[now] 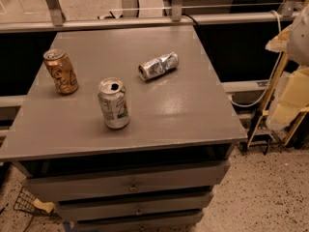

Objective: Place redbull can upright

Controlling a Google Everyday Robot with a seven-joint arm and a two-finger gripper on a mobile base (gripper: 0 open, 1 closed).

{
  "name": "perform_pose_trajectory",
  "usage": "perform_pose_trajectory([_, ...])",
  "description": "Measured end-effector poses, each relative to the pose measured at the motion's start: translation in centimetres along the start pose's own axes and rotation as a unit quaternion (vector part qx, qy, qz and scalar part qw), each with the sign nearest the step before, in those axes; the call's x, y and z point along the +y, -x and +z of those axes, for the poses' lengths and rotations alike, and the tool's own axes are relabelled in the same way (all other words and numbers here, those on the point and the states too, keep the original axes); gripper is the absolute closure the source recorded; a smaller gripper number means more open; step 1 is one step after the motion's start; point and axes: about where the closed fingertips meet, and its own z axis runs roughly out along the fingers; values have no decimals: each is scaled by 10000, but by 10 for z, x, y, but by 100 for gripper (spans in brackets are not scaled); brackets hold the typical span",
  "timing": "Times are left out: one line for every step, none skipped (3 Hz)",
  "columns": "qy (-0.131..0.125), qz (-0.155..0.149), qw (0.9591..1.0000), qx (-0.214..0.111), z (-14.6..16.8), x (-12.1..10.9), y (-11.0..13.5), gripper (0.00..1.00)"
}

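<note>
The redbull can [158, 65] is a slim, shiny, dented silver can. It lies on its side near the middle back of the grey cabinet top [183, 110], with its open end pointing to the front left. My gripper is in view and nothing touches the can. A pale rounded shape [301, 33] shows at the right edge; it is my gripper.
A white-green can [114, 103] stands upright in front and to the left of the redbull can. An orange-gold can [61, 71] stands upright at the left. The cabinet has drawers [130, 185] below. A metal rail [145, 21] runs behind, and yellow clutter [289, 95] stands to the right.
</note>
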Motion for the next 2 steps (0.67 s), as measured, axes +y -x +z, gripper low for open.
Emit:
perform_pose_trajectory([0, 0, 10000, 0, 0, 0, 0, 0])
perform_pose_trajectory([105, -444, 9990, -27, 11, -17, 18, 0])
